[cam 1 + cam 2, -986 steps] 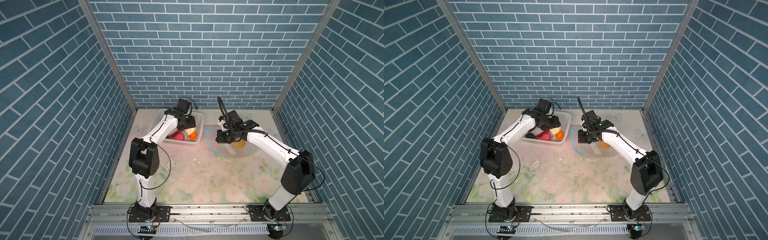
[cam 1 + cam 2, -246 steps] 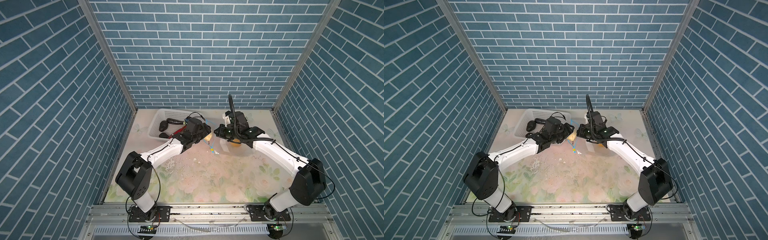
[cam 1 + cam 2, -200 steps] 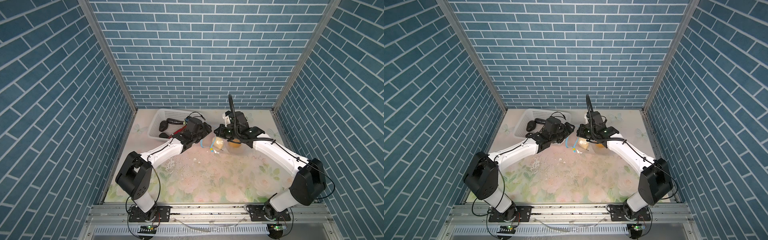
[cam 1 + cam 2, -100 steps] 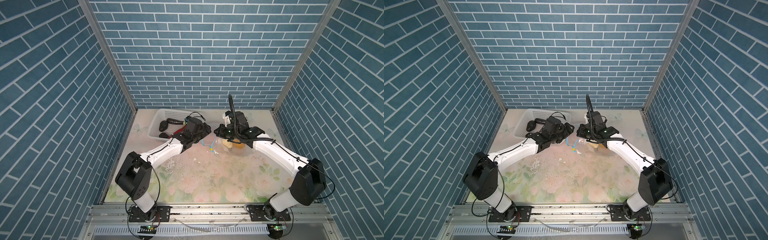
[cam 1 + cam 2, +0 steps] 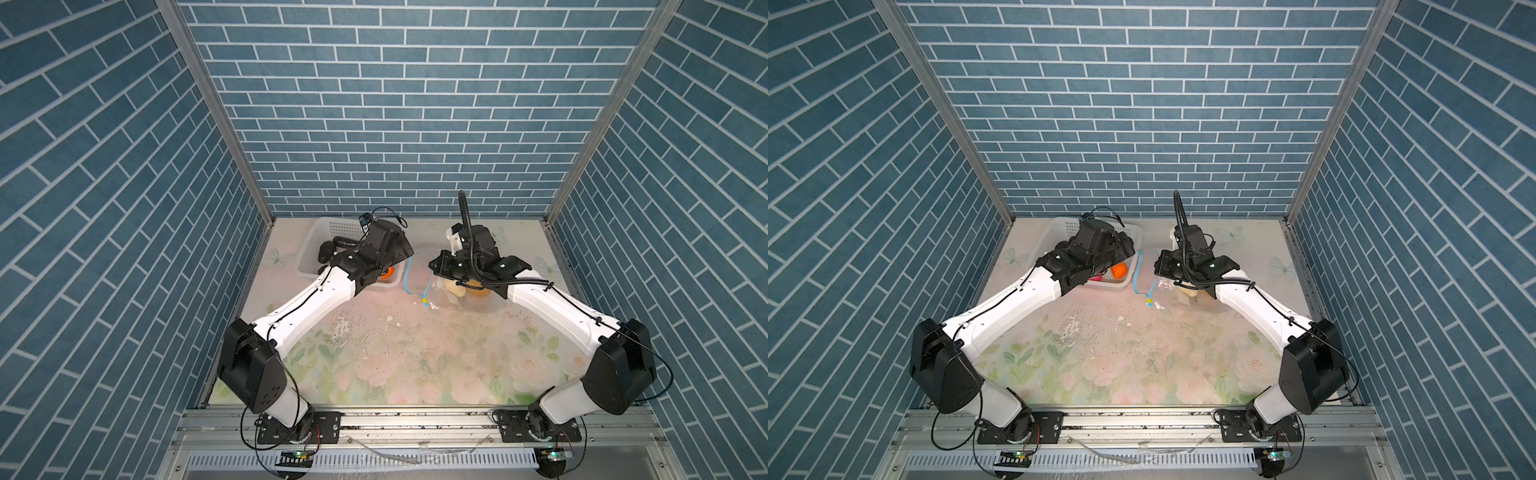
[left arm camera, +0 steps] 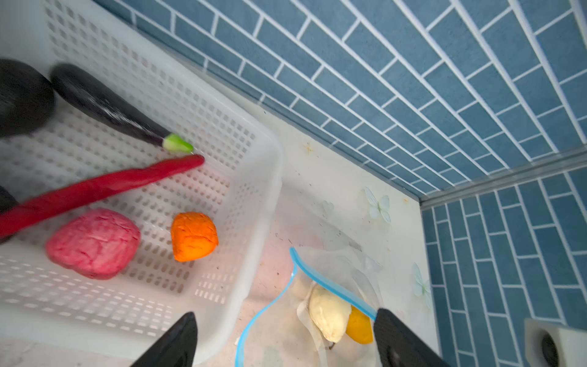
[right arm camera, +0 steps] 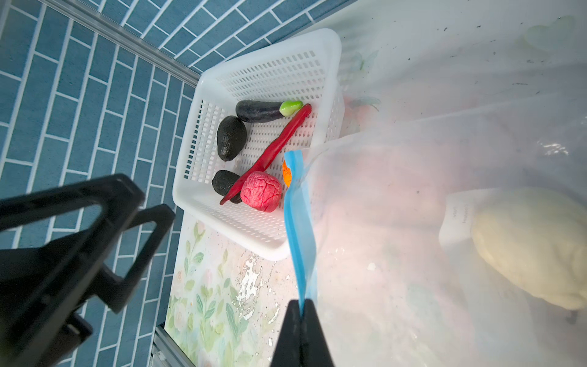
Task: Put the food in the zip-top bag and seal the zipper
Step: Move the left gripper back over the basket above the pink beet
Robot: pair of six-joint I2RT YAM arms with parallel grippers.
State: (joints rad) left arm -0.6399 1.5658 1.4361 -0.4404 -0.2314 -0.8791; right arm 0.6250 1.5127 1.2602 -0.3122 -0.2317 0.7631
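Note:
The clear zip-top bag (image 5: 465, 301) lies right of the basket with its mouth held up. My right gripper (image 7: 300, 313) is shut on its light blue zipper (image 7: 300, 216). A cream-white lump (image 6: 328, 313) and a yellow-orange lump (image 6: 360, 327) lie inside the bag. My left gripper (image 6: 286, 330) hangs open and empty above the basket's corner by the bag mouth. Left in the basket are a pink lump (image 6: 93, 243), an orange lump (image 6: 194, 236), a red chili (image 6: 104, 187) and black pieces (image 7: 231, 137). The yellow slider (image 5: 424, 299) sits at the zipper's near end.
The white perforated basket (image 6: 270, 197) stands at the back left, close to the brick wall. Its rim nearly touches the bag. Bare table lies beyond the bag. The floral table top (image 5: 395, 357) stretches toward the front.
The left gripper has pulled back from the bag mouth toward the basket and opened a little wider. The cream-white lump now lies in the bag. The right gripper has held still.

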